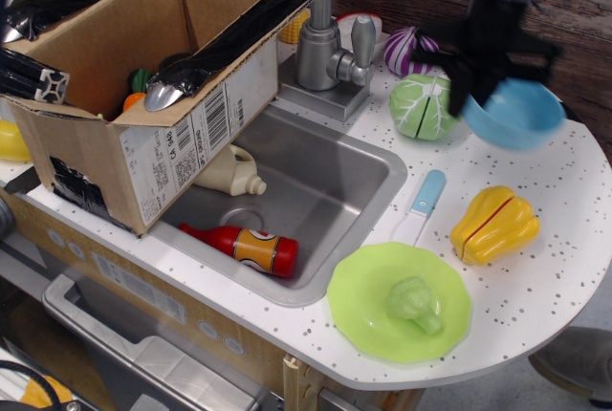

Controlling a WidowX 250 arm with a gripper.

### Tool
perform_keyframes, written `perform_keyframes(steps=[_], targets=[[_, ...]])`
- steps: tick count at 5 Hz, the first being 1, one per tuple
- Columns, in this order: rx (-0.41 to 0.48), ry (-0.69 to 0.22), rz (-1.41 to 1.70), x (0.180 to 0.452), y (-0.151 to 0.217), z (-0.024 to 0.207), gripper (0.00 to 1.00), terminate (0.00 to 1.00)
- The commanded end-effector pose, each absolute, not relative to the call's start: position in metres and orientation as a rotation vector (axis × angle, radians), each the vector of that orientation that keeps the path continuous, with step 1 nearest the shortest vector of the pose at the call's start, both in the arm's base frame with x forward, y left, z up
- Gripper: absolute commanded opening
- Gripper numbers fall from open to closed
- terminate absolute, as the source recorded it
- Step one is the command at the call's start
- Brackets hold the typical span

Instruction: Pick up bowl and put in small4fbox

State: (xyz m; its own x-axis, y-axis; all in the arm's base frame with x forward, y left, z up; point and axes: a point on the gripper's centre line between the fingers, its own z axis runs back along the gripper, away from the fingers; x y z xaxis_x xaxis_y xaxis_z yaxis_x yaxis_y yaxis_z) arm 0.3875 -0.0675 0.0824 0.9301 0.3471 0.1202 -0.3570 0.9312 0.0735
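The light blue bowl hangs tilted in the air above the right back of the counter, held by its left rim in my black gripper. The gripper is shut on the bowl and the arm above is blurred by motion. The small4fbox, a brown cardboard box with black-taped flaps and a white barcode label, stands open at the left, leaning over the sink. Inside it I see some toy food.
A faucet stands between box and gripper. The steel sink holds a ketchup bottle and a cream bottle. On the counter lie a cabbage, onion, yellow pepper, knife and lime-green plate.
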Motion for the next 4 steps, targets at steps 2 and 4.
perform_keyframes(steps=[2, 4], targets=[[0.300, -0.207, 0.253, 0.360, 0.045, 0.176, 0.00, 0.00], [0.328, -0.228, 0.138, 0.349, 0.138, 0.198, 0.00, 0.00]])
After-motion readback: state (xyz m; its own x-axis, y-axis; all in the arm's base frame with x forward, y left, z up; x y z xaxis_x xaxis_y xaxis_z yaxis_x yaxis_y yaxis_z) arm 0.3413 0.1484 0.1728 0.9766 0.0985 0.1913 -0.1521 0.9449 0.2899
